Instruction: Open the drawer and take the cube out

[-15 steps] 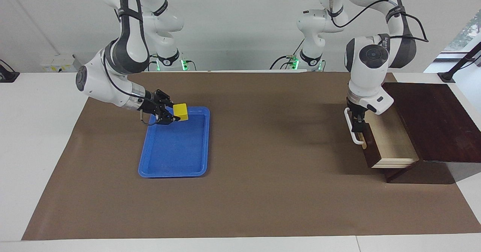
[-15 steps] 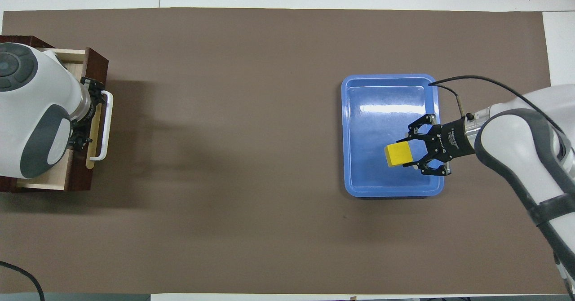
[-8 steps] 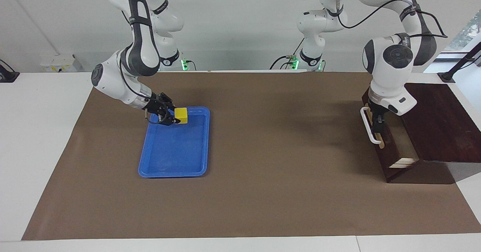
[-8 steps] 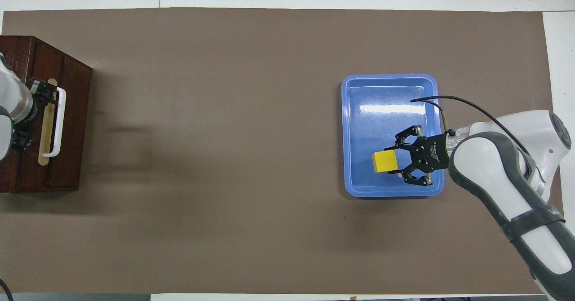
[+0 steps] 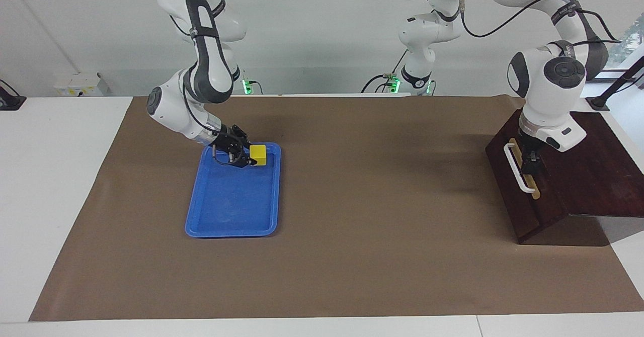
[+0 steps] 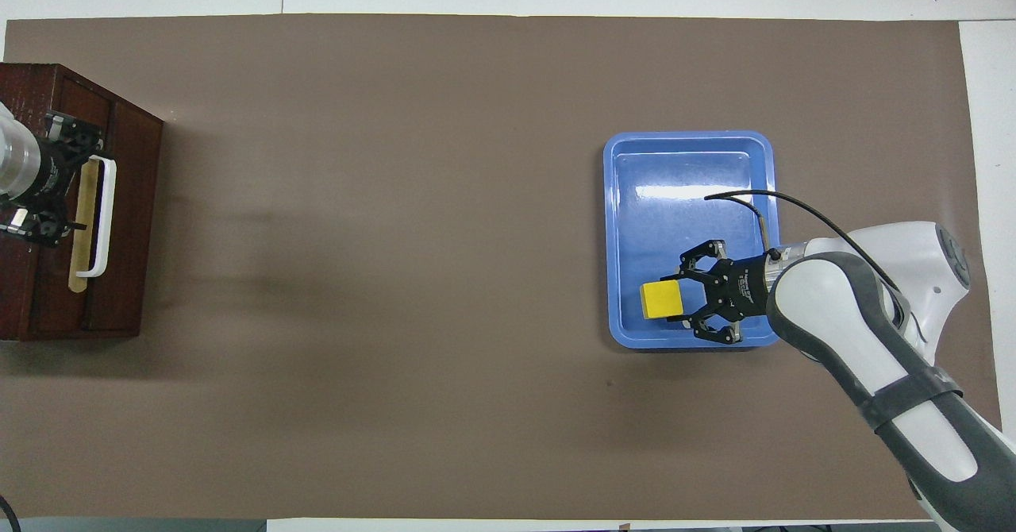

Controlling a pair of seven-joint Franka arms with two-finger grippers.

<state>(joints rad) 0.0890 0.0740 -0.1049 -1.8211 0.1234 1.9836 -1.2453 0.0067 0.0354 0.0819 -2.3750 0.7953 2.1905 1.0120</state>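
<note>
With the drawer [image 5: 523, 176] looking shut, left gripper [image 5: 529, 163] fingers at its handle [image 5: 518, 168], spread unclear, right gripper [image 5: 246, 155] is clamping the cube [image 5: 258, 154] low over the blue tray [image 5: 226, 216], so only release looks pending.

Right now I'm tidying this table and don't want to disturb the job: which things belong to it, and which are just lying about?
Part of the job:
- drawer, shut, left gripper at its white handle
- cube, yellow, in the right gripper, low over the tray

Just there:
- blue tray, toward the right arm's end of the table
- brown mat
</note>
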